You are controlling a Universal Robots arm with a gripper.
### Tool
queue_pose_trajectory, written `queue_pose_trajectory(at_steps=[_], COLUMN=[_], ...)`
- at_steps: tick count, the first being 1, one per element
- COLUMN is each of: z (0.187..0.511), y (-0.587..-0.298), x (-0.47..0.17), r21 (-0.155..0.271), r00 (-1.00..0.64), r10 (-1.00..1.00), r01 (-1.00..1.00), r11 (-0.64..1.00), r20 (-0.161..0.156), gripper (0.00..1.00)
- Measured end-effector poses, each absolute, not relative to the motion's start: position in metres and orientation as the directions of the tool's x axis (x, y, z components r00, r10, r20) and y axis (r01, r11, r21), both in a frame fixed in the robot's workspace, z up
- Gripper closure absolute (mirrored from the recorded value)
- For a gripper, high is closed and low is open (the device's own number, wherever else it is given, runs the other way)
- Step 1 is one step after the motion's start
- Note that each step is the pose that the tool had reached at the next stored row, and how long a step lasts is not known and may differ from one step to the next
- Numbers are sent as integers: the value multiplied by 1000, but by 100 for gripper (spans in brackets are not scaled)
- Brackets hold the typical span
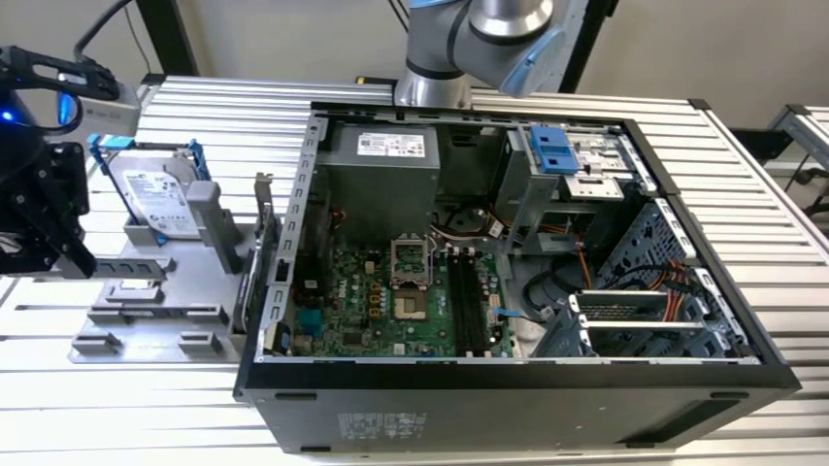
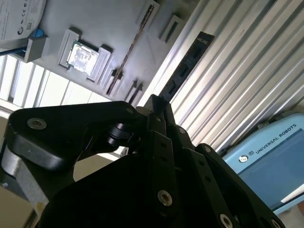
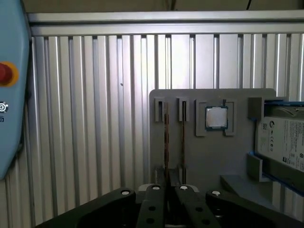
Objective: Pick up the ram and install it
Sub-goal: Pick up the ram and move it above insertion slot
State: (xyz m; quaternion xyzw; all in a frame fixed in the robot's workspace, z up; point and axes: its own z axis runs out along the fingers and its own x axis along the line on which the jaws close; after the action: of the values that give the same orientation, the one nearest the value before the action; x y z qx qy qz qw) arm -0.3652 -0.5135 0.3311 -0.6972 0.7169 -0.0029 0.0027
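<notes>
Hand (image 2: 154, 102) is closed down to a thin gap, fingers pinching the ram (image 2: 183, 66). In the second wrist view the stick juts out from between the fingers, its dark face and row of chips showing, the free length unsupported. How far along the stick the grip sits can't be told, because part of it is hidden behind the hand.

In the first wrist view the ram is edge-on, a thin line running to the fingertips, above the grey fixture tray (image 3: 213, 156) on the ribbed counter (image 3: 95, 118). It reads as lifted clear of its slot, though that's not certain. Another stick (image 3: 184, 133) stands in the neighbouring slot, with the CPU (image 3: 216, 117) in a pocket beside it. The hard drive (image 1: 162, 199) is on the same tray.

In the exterior view the tray is at the exterior view's left, right beside the open PC case (image 1: 518, 374). The black memory slots (image 1: 464, 291) sit on the green motherboard (image 1: 376, 291) inside the case.

Handling, as a judgement:
- **Weight and stiffness:** the ram is light and thin, stiff enough lengthwise, but intolerant of bending or twist.
- **Fragile parts:** the chips and the contact edge should stay out of the pinch.
- **Where to hold:** on the flat faces near the non-contact long edge, ideally mid-length so it hangs balanced.
- **Slip risk:** the faces are smooth and the pinch is narrow, so an off-centre grip could let it pivot.
</notes>
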Motion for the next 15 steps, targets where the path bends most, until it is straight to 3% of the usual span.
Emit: queue_pose_trajectory(at_steps=[15], z=[345], y=[-513], x=[-365], r21=[-8], r00=[-28], r10=[-1000], r01=[-1000], r11=[28], r20=[0], gripper=[100])
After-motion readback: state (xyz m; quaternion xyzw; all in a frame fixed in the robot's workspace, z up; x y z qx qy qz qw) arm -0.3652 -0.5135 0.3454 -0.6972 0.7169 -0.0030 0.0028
